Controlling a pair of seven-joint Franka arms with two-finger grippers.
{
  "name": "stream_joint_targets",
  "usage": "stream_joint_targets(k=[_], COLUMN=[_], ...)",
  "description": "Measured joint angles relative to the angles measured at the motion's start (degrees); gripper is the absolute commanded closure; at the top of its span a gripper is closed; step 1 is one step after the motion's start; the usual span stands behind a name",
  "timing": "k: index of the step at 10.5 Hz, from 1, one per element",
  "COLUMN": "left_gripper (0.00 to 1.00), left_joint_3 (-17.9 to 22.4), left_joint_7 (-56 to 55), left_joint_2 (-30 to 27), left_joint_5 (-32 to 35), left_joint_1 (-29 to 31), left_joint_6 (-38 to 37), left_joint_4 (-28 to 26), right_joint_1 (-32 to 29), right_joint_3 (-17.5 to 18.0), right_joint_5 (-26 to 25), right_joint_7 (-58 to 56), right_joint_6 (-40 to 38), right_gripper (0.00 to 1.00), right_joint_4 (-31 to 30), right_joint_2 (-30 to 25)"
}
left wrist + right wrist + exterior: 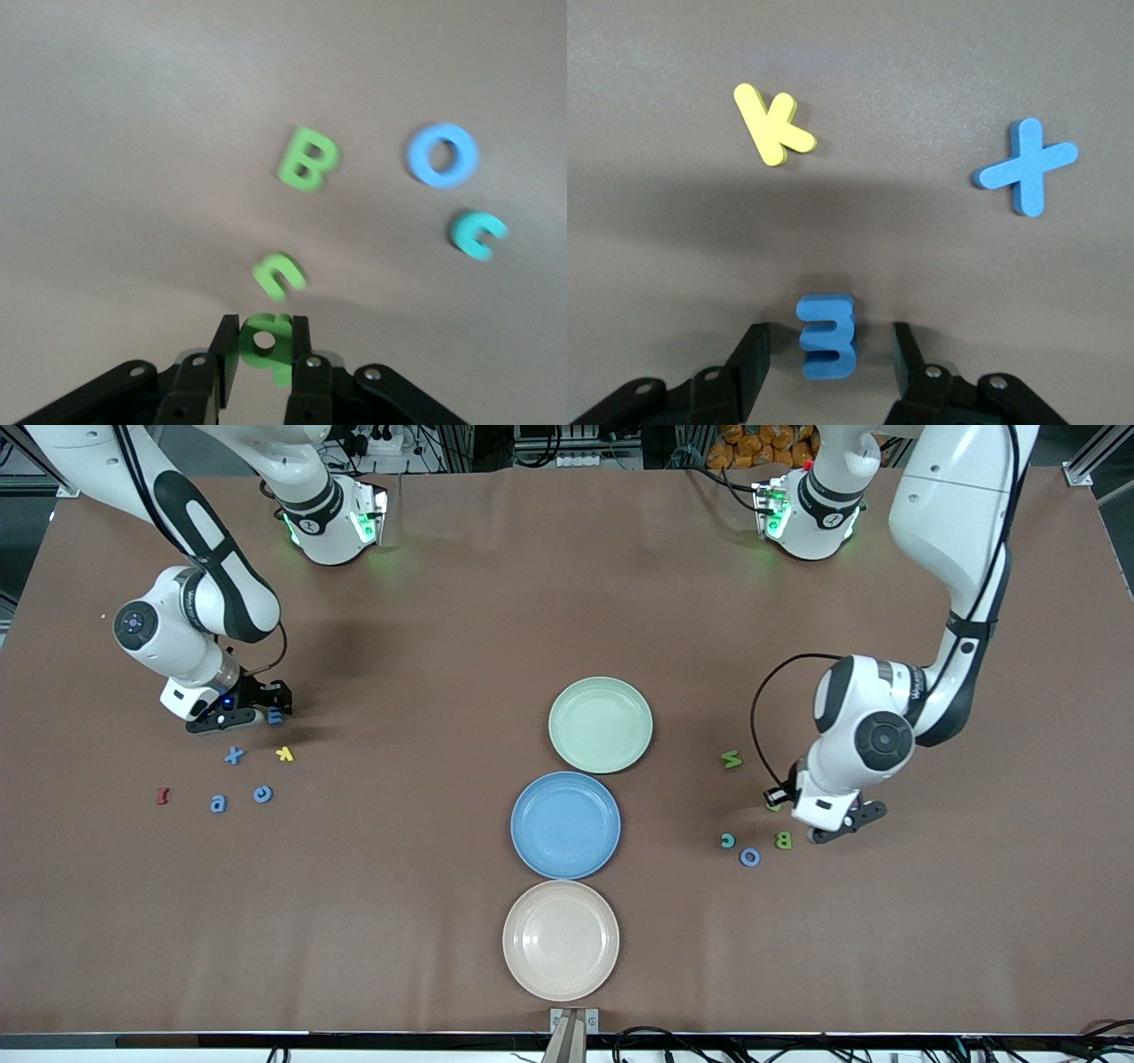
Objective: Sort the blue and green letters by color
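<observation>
Meanwhile, at the left arm's end of the table, the left gripper has its jaws closed on the green q, which is pinched upright between them just beside the green u. In the left wrist view the green B lies at about 12 o'clock from the u, with the pale blue O and the teal c near it, all apart from one another. The green N lies alone on the table between that group and the green plate.

At the right arm's end, the right gripper is low over the table, its jaws partly open on either side of the blue E, with a gap showing on each side of the letter. In the right wrist view the yellow k lies at about 11 o'clock from the E and the blue X at about 2 o'clock. The blue a, the blue c and the dark red letter lie nearer the front camera.

In mid-table the green plate, the blue plate and the beige plate stand in a row.
</observation>
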Motion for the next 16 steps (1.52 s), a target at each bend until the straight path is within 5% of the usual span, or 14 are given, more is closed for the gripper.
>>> stream_joint_targets(k=[2, 3, 5, 9, 15, 16], left_gripper=[1.00, 1.00, 1.00, 1.00, 1.00, 0.51], left_joint_3=[-0.10, -0.22, -1.68, -4.53, -10.77, -10.84], left_joint_7=[-2.07, -3.75, -8.94, -15.93, -24.93, -26.69], left_joint_2=[-1.35, -1.94, -2.34, -2.34, -2.34, -2.26], left_joint_5=[0.00, 0.00, 0.00, 0.00, 0.00, 0.00], left_joint_1=[-3.17, -5.09, -8.61, -13.76, -17.02, -17.99], left_joint_6=[-0.64, -0.79, -1.03, -1.09, -1.10, -1.10], left_joint_4=[-0.03, -0.09, -0.25, -0.75, -0.45, 0.10], right_joint_1=[-0.01, -0.02, -0.02, -0.01, 3.12, 4.61], right_joint_3=[-0.07, -0.13, 0.09, 0.33, 0.75, 0.82], right_joint_5=[0.00, 0.00, 0.00, 0.00, 0.06, 0.06], right_joint_7=[-0.01, -0.09, -0.12, -0.09, 7.90, 10.61], right_joint_6=[0.26, 0.46, 0.47, -1.26, -15.01, -15.27], right_gripper=[0.69, 0.87, 0.97, 0.99, 1.00, 1.00], right_joint_4=[0.01, 0.04, 0.08, 0.72, 10.14, 11.34], right_joint_2=[0.04, 0.02, -0.18, -0.43, -3.77, -3.80])
